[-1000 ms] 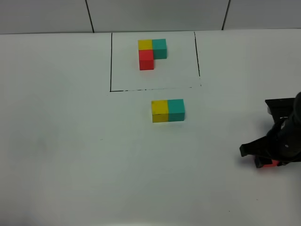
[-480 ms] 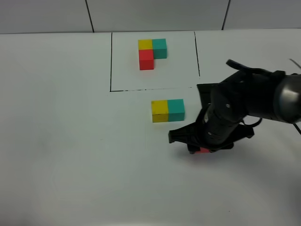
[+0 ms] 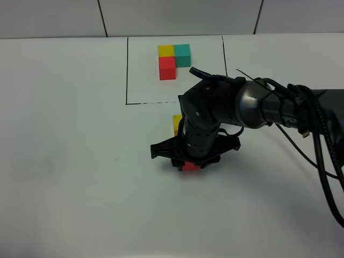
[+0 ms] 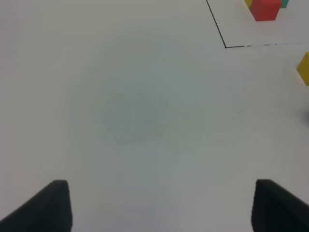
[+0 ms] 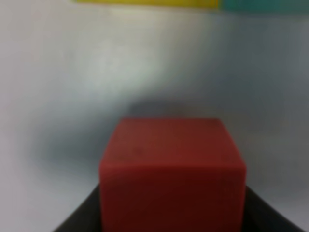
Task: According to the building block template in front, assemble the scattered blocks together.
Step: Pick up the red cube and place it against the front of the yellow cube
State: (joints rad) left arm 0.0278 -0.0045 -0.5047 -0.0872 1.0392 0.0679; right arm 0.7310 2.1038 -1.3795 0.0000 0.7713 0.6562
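The building block template [image 3: 173,60], a yellow, teal and red L, lies inside a thin black frame [image 3: 127,70] at the back; its red cube [image 4: 264,9] shows in the left wrist view too. My right gripper [image 3: 191,163] reaches across the middle, shut on the red cube [image 5: 173,169], low over the table just in front of the loose yellow cube [image 3: 176,124]. The arm hides the teal cube from above; a teal edge [image 5: 265,4] shows beside the yellow edge [image 5: 145,2] in the right wrist view. My left gripper [image 4: 161,208] stands open over bare table.
The right arm's black body and cables [image 3: 322,161] stretch from the right edge to the middle. The white table [image 3: 64,161] runs back to a tiled wall. The loose yellow cube [image 4: 304,67] sits at the edge of the left wrist view.
My right arm has swung from the right edge leftward across the table with the red cube, and now covers the teal cube and part of the yellow one.
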